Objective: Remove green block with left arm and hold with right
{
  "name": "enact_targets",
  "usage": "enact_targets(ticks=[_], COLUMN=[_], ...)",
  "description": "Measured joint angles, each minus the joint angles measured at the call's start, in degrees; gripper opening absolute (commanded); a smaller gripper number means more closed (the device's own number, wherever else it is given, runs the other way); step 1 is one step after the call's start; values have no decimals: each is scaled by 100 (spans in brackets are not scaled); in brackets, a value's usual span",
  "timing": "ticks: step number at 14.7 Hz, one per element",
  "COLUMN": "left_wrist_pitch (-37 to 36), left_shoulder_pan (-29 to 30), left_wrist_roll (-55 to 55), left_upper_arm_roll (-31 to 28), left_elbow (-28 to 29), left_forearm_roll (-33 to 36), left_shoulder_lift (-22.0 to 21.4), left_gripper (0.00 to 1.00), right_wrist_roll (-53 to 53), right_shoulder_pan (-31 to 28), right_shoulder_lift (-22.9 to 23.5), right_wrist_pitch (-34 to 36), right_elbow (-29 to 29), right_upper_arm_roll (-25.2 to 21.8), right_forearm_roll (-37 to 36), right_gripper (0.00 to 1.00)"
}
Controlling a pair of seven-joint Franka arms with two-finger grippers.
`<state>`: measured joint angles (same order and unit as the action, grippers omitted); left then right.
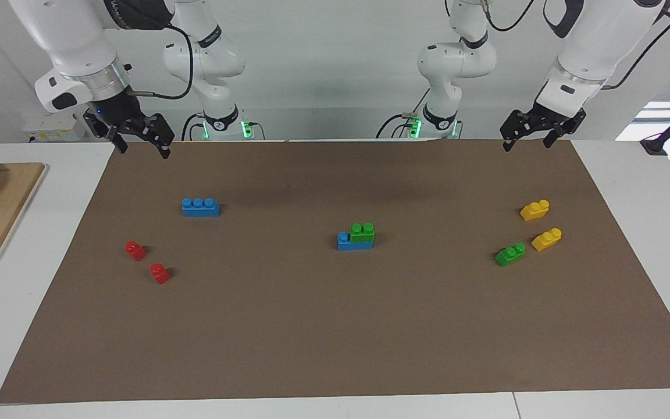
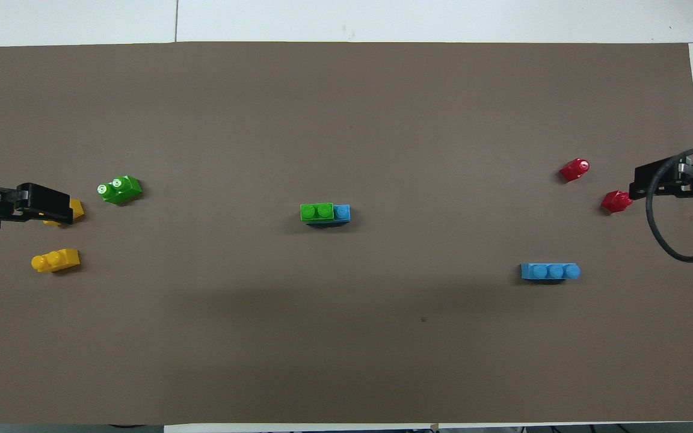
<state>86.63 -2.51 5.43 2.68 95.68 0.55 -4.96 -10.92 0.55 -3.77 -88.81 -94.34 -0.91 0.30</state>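
I saw the green block [image 1: 362, 232] sitting on a blue brick [image 1: 354, 241] at the mat's [image 1: 335, 326] middle. My left gripper [image 1: 535, 132] and right gripper [image 1: 137, 137] hung with fingers apart over the mat's left and right ends, both holding nothing.

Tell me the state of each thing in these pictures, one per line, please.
Stacked green block: seated on a blue brick, mid-mat.
Loose green block: flat on the mat, untouched.
Second blue brick: alone, flat.
Yellow bricks: apart, flat.
Red bricks: apart, loose.
Left tool: open, raised, waiting.
Right tool: open, raised, waiting.
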Motion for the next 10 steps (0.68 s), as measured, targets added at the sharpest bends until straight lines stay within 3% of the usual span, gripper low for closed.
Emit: enact_targets(ticks=[10], left_wrist_pitch=[-66], left_shoulder_pan=[0], left_wrist_roll=[0], left_upper_arm_roll=[-4], left_elbow=[12], left_forearm_roll=[0], left_shoulder_lift=[2], left_gripper=[100], right_wrist_roll=[0], right_shoulder_pan=[-16], right_shoulder_lift=[0], right_wrist_pitch=[0], right_elbow=[0], right_upper_arm_roll=[-22], right_forearm_roll=[0], right_gripper=[100])
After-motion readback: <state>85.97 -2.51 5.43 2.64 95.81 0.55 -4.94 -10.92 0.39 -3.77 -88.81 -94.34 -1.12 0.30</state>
